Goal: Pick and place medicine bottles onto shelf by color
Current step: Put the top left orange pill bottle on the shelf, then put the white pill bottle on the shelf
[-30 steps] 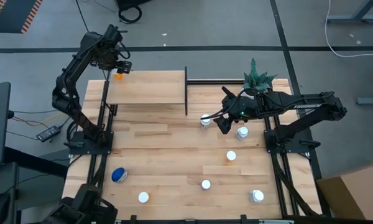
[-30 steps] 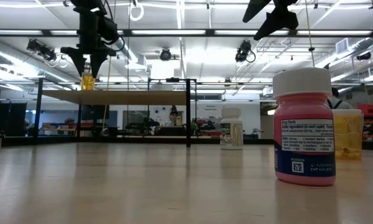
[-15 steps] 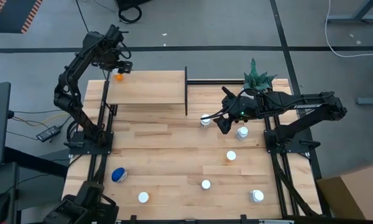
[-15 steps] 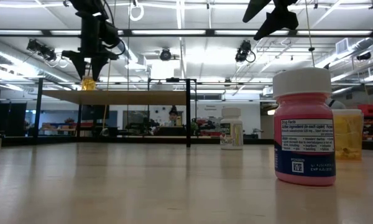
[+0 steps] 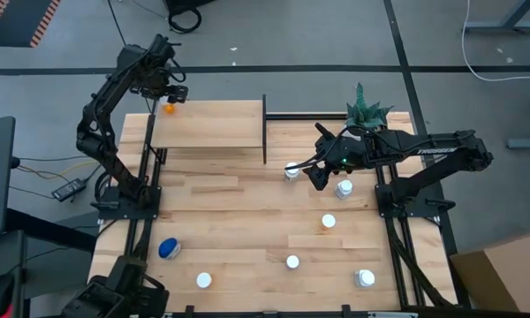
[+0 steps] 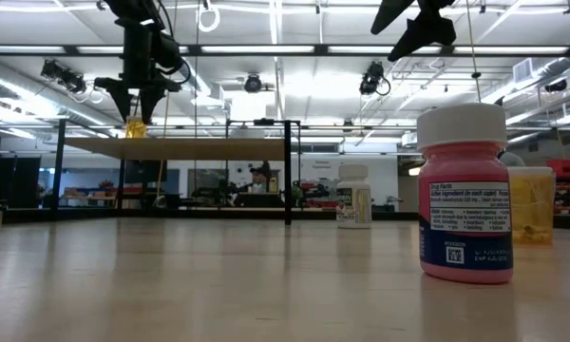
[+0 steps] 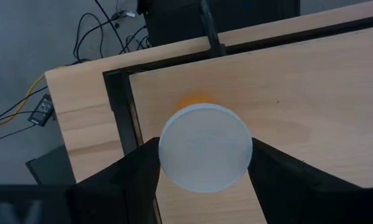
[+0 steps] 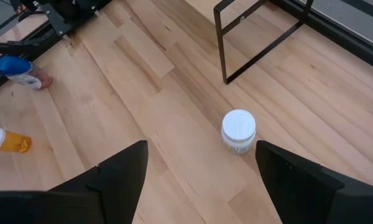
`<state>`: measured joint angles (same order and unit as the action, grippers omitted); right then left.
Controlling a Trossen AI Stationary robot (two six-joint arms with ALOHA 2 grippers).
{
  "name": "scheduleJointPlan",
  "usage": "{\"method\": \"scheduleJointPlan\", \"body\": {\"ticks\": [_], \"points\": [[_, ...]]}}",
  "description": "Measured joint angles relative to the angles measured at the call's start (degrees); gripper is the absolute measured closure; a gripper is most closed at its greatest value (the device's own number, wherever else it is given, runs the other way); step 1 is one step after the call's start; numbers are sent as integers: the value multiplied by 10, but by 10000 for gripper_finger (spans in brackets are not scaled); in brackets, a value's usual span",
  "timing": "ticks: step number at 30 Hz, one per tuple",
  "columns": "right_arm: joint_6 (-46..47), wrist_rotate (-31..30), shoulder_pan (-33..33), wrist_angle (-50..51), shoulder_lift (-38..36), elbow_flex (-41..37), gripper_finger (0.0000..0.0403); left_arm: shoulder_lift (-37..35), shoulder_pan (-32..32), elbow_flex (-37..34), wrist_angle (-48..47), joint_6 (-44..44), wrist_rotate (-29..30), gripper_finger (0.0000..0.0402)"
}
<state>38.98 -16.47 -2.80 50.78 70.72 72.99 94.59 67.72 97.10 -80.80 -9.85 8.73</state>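
An orange medicine bottle with a white cap stands on the far left corner of the shelf. My left gripper holds it by the cap, one finger on each side; in the low view its fingers end at the top of the bottle. My right gripper hovers open above the table, beside a white bottle. Several more bottles stand on the tabletop. A blue one sits near the left edge.
A white pot with a green spiky plant stands at the far right, behind my right arm. The shelf's black frame post rises between the shelf and the right half of the table. A pink bottle stands close to the low camera.
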Motion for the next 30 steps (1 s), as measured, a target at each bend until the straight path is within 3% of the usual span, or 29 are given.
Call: {"method": "scheduleJointPlan", "body": {"ticks": [10, 21, 30], "points": [[6, 0, 0, 0, 0, 0, 97, 0, 0, 0, 0, 0, -7, 161], [6, 0, 0, 0, 0, 0, 97, 0, 0, 0, 3, -3, -11, 126], [5, 0, 0, 0, 0, 0, 97, -1, 0, 0, 3, 0, -13, 135]]}}
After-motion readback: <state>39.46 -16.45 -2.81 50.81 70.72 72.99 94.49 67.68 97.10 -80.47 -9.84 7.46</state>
